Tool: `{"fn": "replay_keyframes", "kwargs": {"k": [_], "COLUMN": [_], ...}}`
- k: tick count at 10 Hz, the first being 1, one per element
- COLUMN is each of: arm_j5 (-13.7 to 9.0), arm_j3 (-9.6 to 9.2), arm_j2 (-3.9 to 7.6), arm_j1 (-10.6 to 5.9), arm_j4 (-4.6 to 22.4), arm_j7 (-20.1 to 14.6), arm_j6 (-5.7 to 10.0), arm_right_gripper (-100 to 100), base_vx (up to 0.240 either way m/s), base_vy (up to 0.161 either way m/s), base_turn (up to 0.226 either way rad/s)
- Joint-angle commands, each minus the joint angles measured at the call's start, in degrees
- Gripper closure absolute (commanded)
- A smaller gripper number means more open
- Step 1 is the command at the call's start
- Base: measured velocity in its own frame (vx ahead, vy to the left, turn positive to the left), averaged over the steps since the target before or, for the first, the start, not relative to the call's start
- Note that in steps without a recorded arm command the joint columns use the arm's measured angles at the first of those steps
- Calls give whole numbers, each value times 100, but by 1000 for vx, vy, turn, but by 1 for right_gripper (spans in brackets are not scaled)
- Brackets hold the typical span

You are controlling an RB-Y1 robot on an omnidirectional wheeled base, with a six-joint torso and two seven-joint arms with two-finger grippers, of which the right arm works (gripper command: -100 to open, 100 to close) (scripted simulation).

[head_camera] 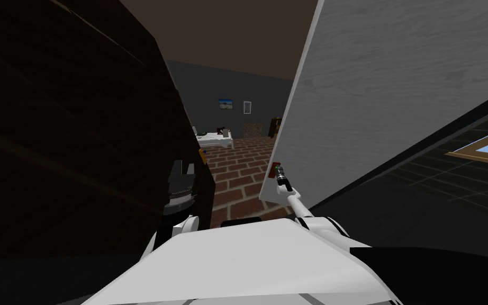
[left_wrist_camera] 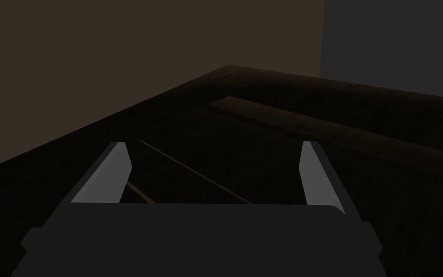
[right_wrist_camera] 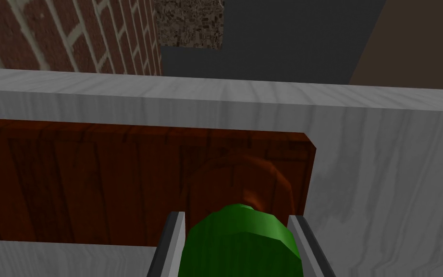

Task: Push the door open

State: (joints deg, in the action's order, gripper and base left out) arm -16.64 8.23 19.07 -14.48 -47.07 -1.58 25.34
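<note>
Right wrist view has our right tool (right_wrist_camera: 236,219) clamped on the green knob (right_wrist_camera: 239,245) of the pale grey door (right_wrist_camera: 384,168); our left tool (left_wrist_camera: 215,156) hangs open near a dark panel (left_wrist_camera: 312,144).

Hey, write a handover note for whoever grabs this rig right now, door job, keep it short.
Right gripper: shut on the green knob, which sits on a red-brown plate on the grey door.
Left gripper: open, holding nothing, over a dark wood surface.
Done: knob gripped; door stands ajar, brick floor shows through the gap.
Left: push the door further open.
</note>
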Motion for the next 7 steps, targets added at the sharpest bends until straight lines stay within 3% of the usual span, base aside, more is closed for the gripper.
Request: {"fn": "replay_keyframes", "kwargs": {"k": [1, 5, 6, 7], "arm_j5": [-9, -6, -2, -30], "arm_j3": [163, 411, 366, 453], "arm_j2": [-19, -184, -184, -159], "arm_j1": [-69, -224, -160, -159], "arm_j4": [40, 204, 154, 166], "arm_j7": [111, 330, 306, 338], "arm_j6": [-13, -65, -77, -70], "arm_right_gripper": [100, 100, 100, 100], "base_vx": [144, 177, 81, 122], "base_vy": [60, 44, 8, -3], "base_turn": [-84, -69, -16, -31]}}
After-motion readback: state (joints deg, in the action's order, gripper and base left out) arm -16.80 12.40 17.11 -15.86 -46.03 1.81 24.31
